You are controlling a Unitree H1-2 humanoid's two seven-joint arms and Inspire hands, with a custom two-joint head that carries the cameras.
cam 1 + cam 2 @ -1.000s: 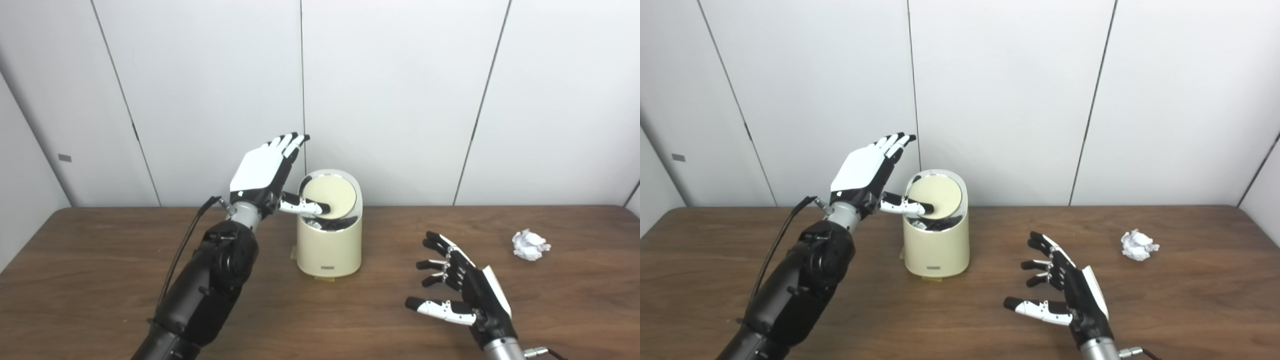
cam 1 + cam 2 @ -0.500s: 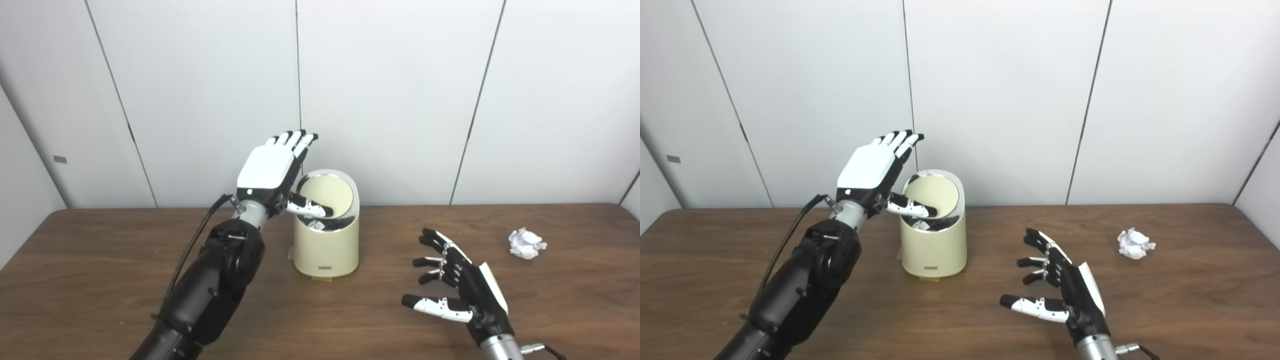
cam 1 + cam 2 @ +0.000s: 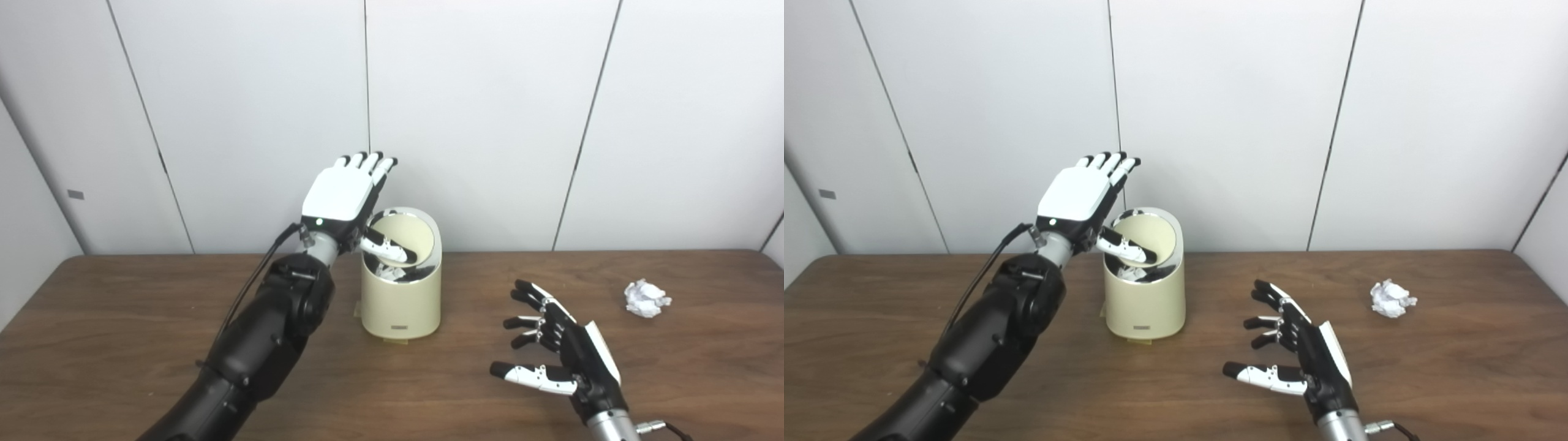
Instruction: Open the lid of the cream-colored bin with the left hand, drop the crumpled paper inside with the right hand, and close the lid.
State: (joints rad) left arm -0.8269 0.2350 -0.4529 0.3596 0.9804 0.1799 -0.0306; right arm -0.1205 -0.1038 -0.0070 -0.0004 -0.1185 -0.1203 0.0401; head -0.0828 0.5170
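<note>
The cream-colored bin [image 3: 401, 303] stands on the brown table, near its back middle. Its round swing lid [image 3: 411, 236] is pushed down into the bin, so the cream inside shows. My left hand [image 3: 343, 196] is open above the bin's left rim, fingers pointing up, and its thumb presses into the lid opening. The crumpled white paper [image 3: 647, 298] lies on the table at the far right. My right hand [image 3: 560, 349] is open and empty over the table, right of the bin and well left of the paper.
The brown table [image 3: 122, 343] runs across the whole view, with a white panelled wall [image 3: 490, 110] close behind the bin. A black cable [image 3: 245, 294] runs along my left forearm.
My left hand has moved right and turned more upright, and its thumb has pushed the lid further down. My right hand has barely moved. The camera shifted slightly.
</note>
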